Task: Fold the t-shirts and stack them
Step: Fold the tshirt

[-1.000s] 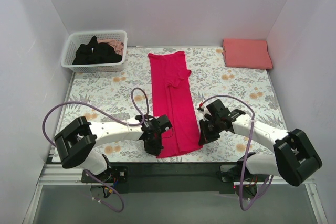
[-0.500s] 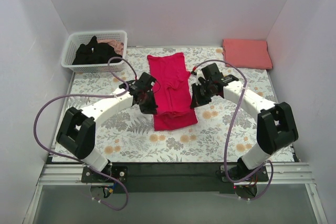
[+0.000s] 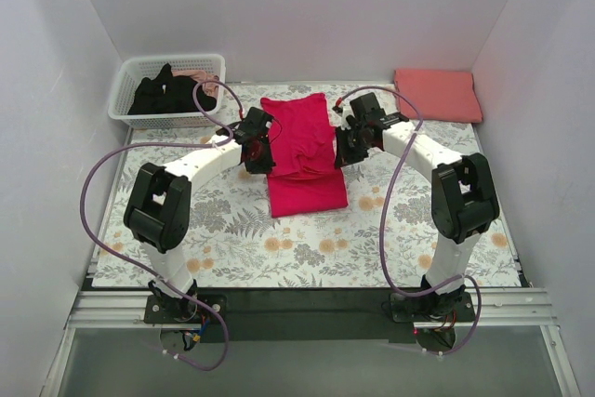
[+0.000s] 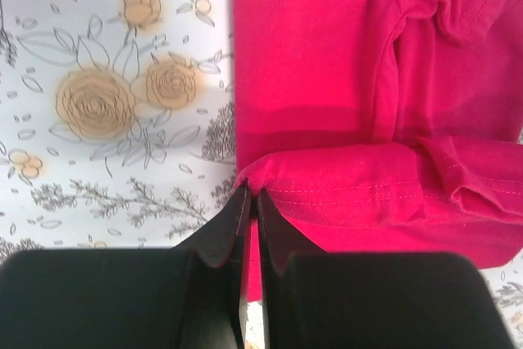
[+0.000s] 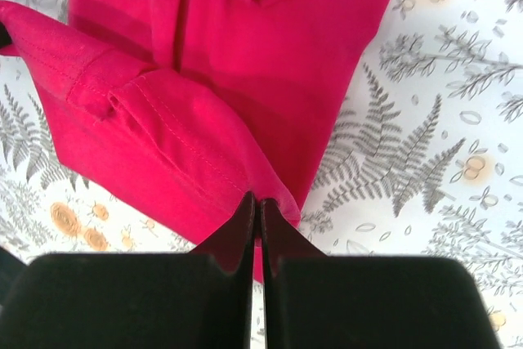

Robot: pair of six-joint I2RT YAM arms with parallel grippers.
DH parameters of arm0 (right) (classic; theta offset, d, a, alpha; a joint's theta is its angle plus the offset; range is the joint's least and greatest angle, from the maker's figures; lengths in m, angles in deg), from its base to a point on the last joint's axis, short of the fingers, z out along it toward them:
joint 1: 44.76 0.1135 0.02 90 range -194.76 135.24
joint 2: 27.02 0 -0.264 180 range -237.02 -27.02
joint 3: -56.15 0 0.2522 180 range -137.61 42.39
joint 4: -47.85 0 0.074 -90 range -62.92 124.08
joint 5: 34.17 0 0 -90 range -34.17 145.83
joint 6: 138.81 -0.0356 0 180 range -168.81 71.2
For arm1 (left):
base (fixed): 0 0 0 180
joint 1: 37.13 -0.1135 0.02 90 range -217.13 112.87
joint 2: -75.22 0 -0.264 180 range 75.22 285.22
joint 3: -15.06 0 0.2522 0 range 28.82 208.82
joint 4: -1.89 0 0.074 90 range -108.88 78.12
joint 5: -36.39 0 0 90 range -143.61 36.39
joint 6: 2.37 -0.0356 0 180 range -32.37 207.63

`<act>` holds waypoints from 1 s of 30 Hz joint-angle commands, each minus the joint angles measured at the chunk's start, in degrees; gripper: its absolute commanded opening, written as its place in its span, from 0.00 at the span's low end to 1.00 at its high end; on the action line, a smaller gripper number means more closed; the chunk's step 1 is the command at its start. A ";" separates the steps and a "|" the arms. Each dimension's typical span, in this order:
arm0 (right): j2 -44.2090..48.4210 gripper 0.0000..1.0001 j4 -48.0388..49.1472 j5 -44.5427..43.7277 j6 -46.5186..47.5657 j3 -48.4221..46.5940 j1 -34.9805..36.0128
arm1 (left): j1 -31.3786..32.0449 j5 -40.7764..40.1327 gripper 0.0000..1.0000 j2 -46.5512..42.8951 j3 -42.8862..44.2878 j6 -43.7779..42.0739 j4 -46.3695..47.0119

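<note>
The crimson-magenta t-shirt (image 3: 302, 151) lies in the middle of the floral cloth, its near hem lifted and carried over the far half. My left gripper (image 3: 261, 157) is shut on the hem's left corner (image 4: 253, 181). My right gripper (image 3: 341, 152) is shut on the hem's right corner (image 5: 274, 194). The salmon-pink t-shirt (image 3: 437, 95) lies folded at the far right. The black t-shirt (image 3: 169, 93) is bunched in the white basket (image 3: 124, 90) at the far left.
The floral-print cloth (image 3: 223, 230) covers the table. White walls close in the left, back and right sides. Purple cables (image 3: 121, 160) loop from both arms over the cloth.
Both grippers have carried the shirt's near hem away from me, from the front edge to over the shirt's far half, so the shirt now lies doubled over.
</note>
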 commanded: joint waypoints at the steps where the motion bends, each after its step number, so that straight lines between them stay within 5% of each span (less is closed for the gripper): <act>1: -0.87 0.01 3.18 -0.79 1.00 -3.50 -0.98 | -0.85 -2.85 0.00 -0.50 2.06 -2.80 3.86; 30: -10.10 0.01 16.90 -1.05 3.11 -5.00 -3.17 | -3.49 -7.42 0.00 5.57 0.04 -4.29 19.06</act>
